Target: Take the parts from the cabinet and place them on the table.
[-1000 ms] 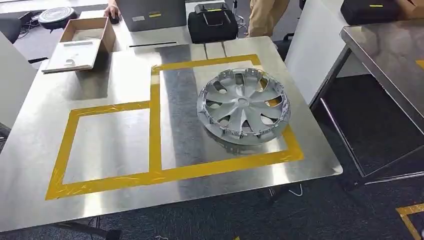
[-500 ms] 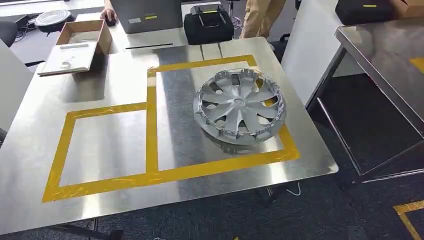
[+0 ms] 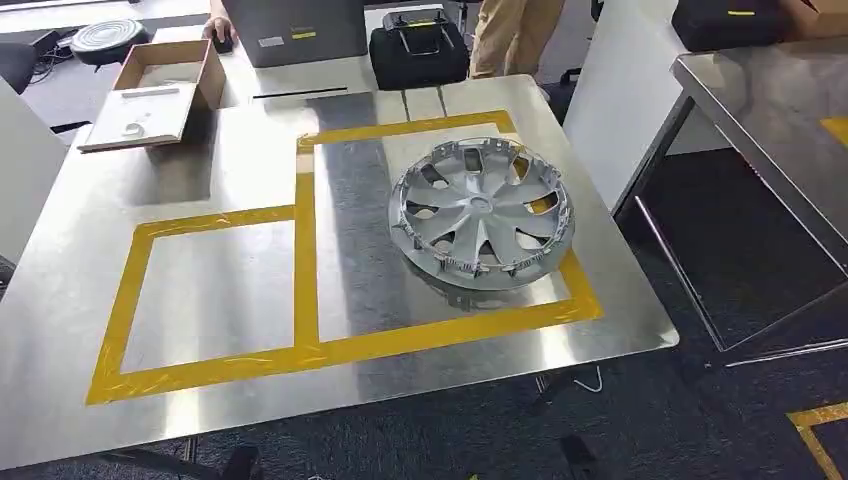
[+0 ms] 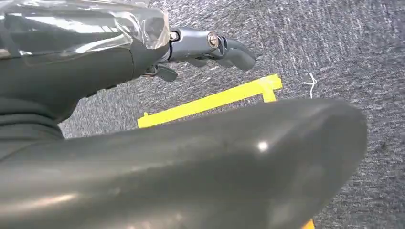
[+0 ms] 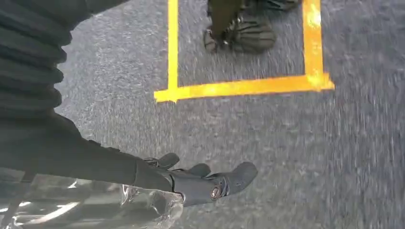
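A dark grey carpet point(image 3: 740, 240) covered the floor of the workroom, and on it stood a brushed-metal desk point(image 3: 230, 170) marked with yellow tape point(image 3: 305, 250) into two rectangles side by side. In the head view the silver wheel cover point(image 3: 480, 212) lay face down inside the right-hand rectangle, toward its far right part, with its rim reaching the tape on the right side. The left-hand rectangle held nothing.

At the desk's far left corner sat an open cardboard box point(image 3: 160, 85) with a white insert. Beyond the far edge stood a black case point(image 3: 418, 50) with a handle, next to a grey box point(image 3: 295, 30). A person in tan trousers point(image 3: 510, 35) stood behind the desk, and a person's hand point(image 3: 218, 30) rested near the grey box. A second metal table point(image 3: 780, 110) stood to the right, well apart from the desk, with a black case point(image 3: 730, 22) on its far end.

The left hand point(image 4: 210, 47) hung above the carpet in the left wrist view, holding nothing, its fingers stretched out and apart, near a line of yellow floor tape point(image 4: 210, 100). The right hand point(image 5: 200, 181) likewise hung over the carpet in the right wrist view, empty, its fingers extended and slightly apart. Yellow floor tape point(image 5: 239, 86) formed a corner on the carpet beyond it.
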Motion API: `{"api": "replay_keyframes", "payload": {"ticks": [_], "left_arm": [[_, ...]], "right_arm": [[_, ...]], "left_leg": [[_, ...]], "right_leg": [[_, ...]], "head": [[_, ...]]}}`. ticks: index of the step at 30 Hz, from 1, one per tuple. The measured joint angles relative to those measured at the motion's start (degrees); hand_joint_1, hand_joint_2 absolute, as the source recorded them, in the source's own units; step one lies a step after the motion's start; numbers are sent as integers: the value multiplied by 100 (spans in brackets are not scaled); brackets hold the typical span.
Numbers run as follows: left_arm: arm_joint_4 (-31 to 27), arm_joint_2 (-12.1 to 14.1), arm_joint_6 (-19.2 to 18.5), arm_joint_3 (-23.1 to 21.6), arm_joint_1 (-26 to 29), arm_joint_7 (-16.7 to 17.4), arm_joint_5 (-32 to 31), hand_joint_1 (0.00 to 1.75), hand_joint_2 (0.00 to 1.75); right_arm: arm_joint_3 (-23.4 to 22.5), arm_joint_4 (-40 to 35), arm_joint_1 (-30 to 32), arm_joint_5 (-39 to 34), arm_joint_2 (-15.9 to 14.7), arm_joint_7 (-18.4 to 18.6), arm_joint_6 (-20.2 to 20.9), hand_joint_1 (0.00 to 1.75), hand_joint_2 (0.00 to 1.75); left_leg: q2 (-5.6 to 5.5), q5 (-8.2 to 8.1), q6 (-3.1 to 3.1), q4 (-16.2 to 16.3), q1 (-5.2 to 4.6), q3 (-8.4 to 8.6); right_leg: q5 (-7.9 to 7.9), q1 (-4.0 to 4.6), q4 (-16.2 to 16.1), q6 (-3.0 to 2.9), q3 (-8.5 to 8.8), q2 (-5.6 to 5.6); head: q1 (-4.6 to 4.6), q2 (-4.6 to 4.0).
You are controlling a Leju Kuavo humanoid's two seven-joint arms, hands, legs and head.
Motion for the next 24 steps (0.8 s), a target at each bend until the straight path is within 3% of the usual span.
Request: {"api": "replay_keyframes", "payload": {"ticks": [6, 12, 13, 15, 16, 17, 18, 20, 21, 22, 23, 24], "left_arm": [[-74, 15, 41, -175, -20, 61, 57, 0, 0], [-107, 55, 105, -512, -20, 92, 477, 0, 0], [-109, 92, 133, -571, -18, 92, 529, 0, 0], [-114, 114, 162, -695, -16, 92, 592, 0, 0], [-133, 118, 164, -741, -14, 92, 601, 0, 0], [-146, 114, 164, -791, -16, 92, 627, 0, 0], [-155, 118, 166, -831, -25, 92, 634, 0, 0], [-157, 120, 168, -876, -31, 92, 638, 0, 0], [-157, 122, 170, -900, -30, 94, 638, 0, 0], [-157, 120, 170, -925, -25, 94, 638, 0, 0], [-157, 118, 166, -942, -25, 94, 638, 0, 0], [-157, 114, 166, -953, -25, 94, 638, 0, 0]], "right_arm": [[264, 87, -26, -118, 55, 26, 89, 0, 0], [564, 98, 56, -700, 68, 55, 89, 0, 0], [618, 98, 76, -789, 72, 61, 87, 0, 0], [731, 98, 106, -933, 70, 63, 74, 0, 0], [771, 96, 120, -968, 70, 63, 70, 0, 0], [815, 96, 138, -979, 59, 66, 65, 0, 0], [852, 98, 139, -999, 57, 66, 59, 0, 0], [891, 98, 151, -1016, 46, 66, 59, 0, 0], [909, 98, 169, -1021, 39, 66, 59, 0, 0], [920, 98, 187, -1021, 33, 66, 59, 0, 0], [939, 98, 196, -1023, 18, 66, 57, 0, 0], [957, 98, 193, -1023, 11, 68, 59, 0, 0]], "left_leg": [[4, 0, 0, 1, -1, 0], [3, -4, 2, 5, -4, -3], [3, -49, 52, 39, -25, -11], [7, -64, 110, -7, -38, 23], [19, 6, 157, -168, 35, 126], [36, 32, 161, -258, 42, 206], [47, 41, 184, -270, 47, 234], [62, 26, 178, -269, 48, 232], [62, 23, 170, -267, 49, 228], [59, 16, 151, -265, 60, 232], [50, 11, 110, -257, 82, 238], [46, -7, 65, -224, 108, 239]], "right_leg": [[1, -2, 0, 1, -1, 1], [1, -8, -3, 2, 0, 1], [8, -48, -29, 29, 14, 8], [8, -36, -77, 55, 39, 14], [0, -6, -57, 51, 76, 9], [-77, -8, 100, 46, 18, -5], [-273, -13, 455, 10, -149, -5], [-669, -69, 1428, -2, -668, -7], [-739, -88, 1712, 37, -829, -8], [-695, -119, 1735, 99, -861, -10], [-535, -149, 1430, 203, -730, -14], [-322, -179, 934, 303, -495, -18]], "head": [[0, 0], [0, 0], [-2, 0], [-4, 0], [-7, 0], [11, 0], [11, 0], [2, 0], [2, 0], [7, 0], [4, 0], [7, 0]]}}
